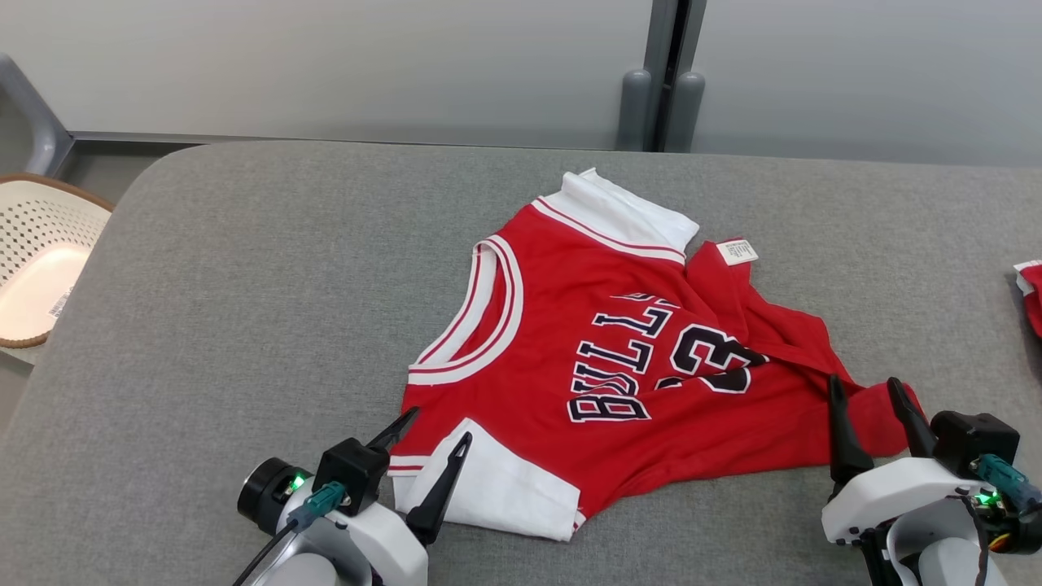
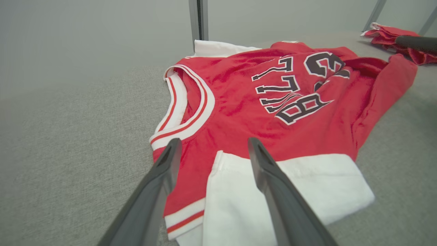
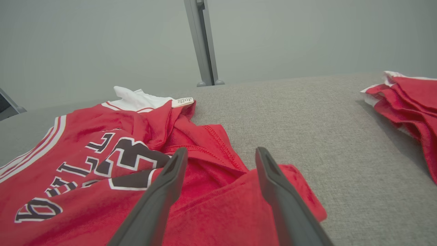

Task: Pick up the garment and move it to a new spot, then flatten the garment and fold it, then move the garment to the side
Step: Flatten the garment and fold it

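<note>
Gaping wide, empty: left jaws over jersey (image 1: 570,325) white edge | right jaws over red corner

Red jersey (image 1: 619,334), white trim, black lettering; pile (image 3: 409,97) apparently red-white.

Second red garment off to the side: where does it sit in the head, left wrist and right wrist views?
Head view: the second red garment is cut off by the right edge, at mid-height.
Left wrist view: top right corner, beyond the jersey.
Right wrist view: right edge, upper half.
Shared landmark: the grey post behind the table, at top centre in both wrist views.
</note>
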Robot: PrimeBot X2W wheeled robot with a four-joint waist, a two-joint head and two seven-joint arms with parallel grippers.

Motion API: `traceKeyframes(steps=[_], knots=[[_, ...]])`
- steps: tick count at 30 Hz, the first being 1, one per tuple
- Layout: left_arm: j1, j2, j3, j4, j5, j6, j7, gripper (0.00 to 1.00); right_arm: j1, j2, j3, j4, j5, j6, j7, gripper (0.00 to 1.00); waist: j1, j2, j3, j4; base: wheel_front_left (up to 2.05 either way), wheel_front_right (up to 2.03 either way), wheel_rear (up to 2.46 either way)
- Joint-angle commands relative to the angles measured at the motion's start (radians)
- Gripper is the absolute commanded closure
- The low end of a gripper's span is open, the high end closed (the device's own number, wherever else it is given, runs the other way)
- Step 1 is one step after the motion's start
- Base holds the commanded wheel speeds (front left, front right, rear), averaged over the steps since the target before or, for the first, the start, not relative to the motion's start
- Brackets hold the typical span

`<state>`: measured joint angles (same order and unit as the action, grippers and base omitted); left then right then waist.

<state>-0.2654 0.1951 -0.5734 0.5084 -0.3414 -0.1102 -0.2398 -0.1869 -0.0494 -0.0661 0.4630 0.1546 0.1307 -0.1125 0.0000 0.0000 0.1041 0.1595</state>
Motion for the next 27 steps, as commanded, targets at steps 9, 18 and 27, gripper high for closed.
traceKeyframes(steps=[9, 18, 27], knots=[[-0.105, -0.019, -0.039, 0.136, 0.016, -0.010, 0.006, 0.00, -0.018, -0.002, -0.009, -0.020, -0.013, 0.000, 0.006, 0.00, 0.0000, 0.0000, 0.052, -0.049, 0.00, 0.00, 0.00], [-0.153, -0.032, -0.058, 0.213, -0.002, -0.016, -0.005, 0.25, -0.021, -0.002, -0.018, -0.025, -0.009, 0.000, 0.002, 0.00, 0.0000, 0.0000, 0.075, -0.060, 0.00, 0.00, 0.00], [-0.180, -0.031, -0.091, 0.248, -0.028, -0.019, -0.013, 1.00, -0.031, -0.002, -0.024, -0.015, -0.004, 0.000, -0.002, 0.00, 0.0000, 0.0000, 0.081, -0.048, 0.00, 0.00, 0.00]])
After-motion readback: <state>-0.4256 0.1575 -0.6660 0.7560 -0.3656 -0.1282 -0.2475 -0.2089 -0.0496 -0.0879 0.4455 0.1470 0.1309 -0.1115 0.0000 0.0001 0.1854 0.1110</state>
